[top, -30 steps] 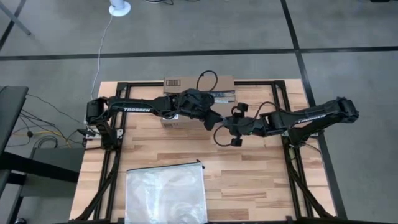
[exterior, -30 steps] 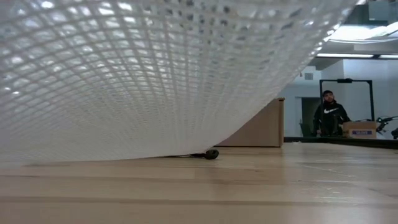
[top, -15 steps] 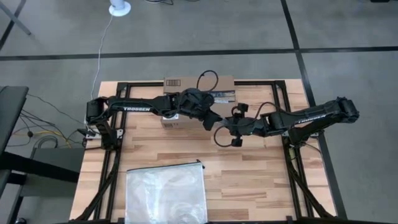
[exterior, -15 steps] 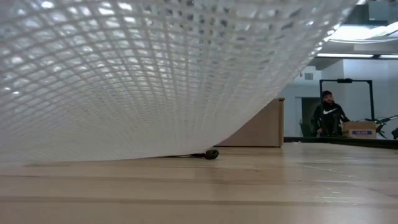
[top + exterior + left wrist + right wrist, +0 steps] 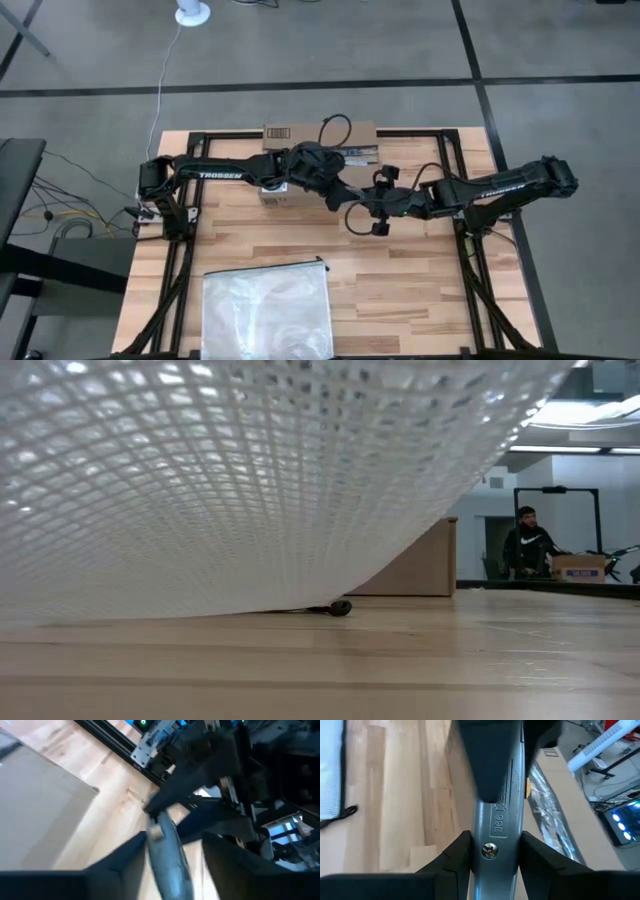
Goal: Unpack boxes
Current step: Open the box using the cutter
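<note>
1. cardboard: the brown corrugated cardboard shipping box [image 5: 300, 131] sits at the far edge of the light wooden slat table [image 5: 400, 290], its white barcode label [image 5: 279, 133] facing up.
2. the left gripper [image 5: 340, 188] hangs over the box's near right corner, its arm lying across the box's near half.
3. the right gripper [image 5: 372, 205] sits just beside the box's near right corner, off the cardboard and close to the left gripper.
4. in the right wrist view the right gripper [image 5: 491, 845] is pinched tight on a grey metal tool handle with a screw [image 5: 500, 815], both dark fingers [image 5: 457, 857] pressed against its sides; the box [image 5: 570, 820] shows just beyond it.
5. in the left wrist view the same grey handle [image 5: 167, 855] runs through the left gripper [image 5: 172, 845], with a flat side of the box [image 5: 35, 810] beside it; whether this gripper clamps the handle cannot be told.
6. the clear plastic mesh-lined zip bag [image 5: 265, 310] lies flat at the table edge opposite the box, well apart from it.
7. in the low view that bag [image 5: 230, 470] fills most of the frame, and the box [image 5: 415, 565] stands upright behind it.
8. a person in a dark top [image 5: 527, 545] is in the room far behind the box.
</note>
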Available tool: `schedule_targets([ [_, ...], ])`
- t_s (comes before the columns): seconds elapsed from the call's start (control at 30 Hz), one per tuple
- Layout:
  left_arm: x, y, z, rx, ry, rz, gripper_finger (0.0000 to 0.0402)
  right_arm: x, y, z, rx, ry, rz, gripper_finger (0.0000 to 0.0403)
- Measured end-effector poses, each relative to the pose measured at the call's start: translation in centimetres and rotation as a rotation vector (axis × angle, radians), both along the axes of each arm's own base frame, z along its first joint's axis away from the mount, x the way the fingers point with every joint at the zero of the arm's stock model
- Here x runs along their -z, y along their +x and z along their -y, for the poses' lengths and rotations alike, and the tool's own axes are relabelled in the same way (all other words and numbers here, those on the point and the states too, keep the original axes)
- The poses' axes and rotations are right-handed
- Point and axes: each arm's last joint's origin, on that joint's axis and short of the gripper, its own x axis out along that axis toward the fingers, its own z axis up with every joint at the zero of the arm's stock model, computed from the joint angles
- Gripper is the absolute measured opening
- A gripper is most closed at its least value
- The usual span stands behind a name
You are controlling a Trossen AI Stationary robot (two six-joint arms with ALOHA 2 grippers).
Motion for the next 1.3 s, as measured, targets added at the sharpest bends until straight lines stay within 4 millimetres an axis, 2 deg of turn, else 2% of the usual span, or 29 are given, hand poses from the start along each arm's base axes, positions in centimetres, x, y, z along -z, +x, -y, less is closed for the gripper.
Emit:
schedule_targets([
  [0.1,0.0,0.0,0.3,-0.002,-0.009,-0.005,0.0241,0.0,0.0,0.0,0.001,-0.001,0.003,0.0116],
  [0.23,0.1,0.0,0.2,-0.054,0.004,-0.015,0.0237,0.0,0.0,0.0,0.0,0.0,0.005,0.0116],
  [0.57,0.1,0.1,0.2,-0.085,0.008,-0.017,0.0166,0.0,0.0,-0.2,-0.012,-0.002,0.002,0.0116],
  [0.77,0.2,0.0,0.2,-0.09,0.002,-0.029,0.0072,0.0,0.0,-0.2,-0.01,-0.014,-0.004,0.0116],
  [0.97,0.1,0.0,-0.1,-0.109,0.065,-0.018,0.0069,0.0,0.0,-0.2,-0.007,-0.001,0.003,0.0108],
  [1.07,0.2,0.0,-0.1,-0.074,0.114,-0.015,0.0061,-0.1,-0.1,-0.4,-0.018,0.026,0.014,0.0085],
  [1.17,0.1,0.0,0.0,-0.029,0.123,-0.004,0.0061,-0.7,-0.6,-0.6,-0.02,0.046,0.03,0.0115],
  [1.3,-0.4,-0.2,0.2,0.03,0.135,0.021,0.0061,-2.9,-2.1,-0.4,0.013,0.091,0.028,0.0165],
])
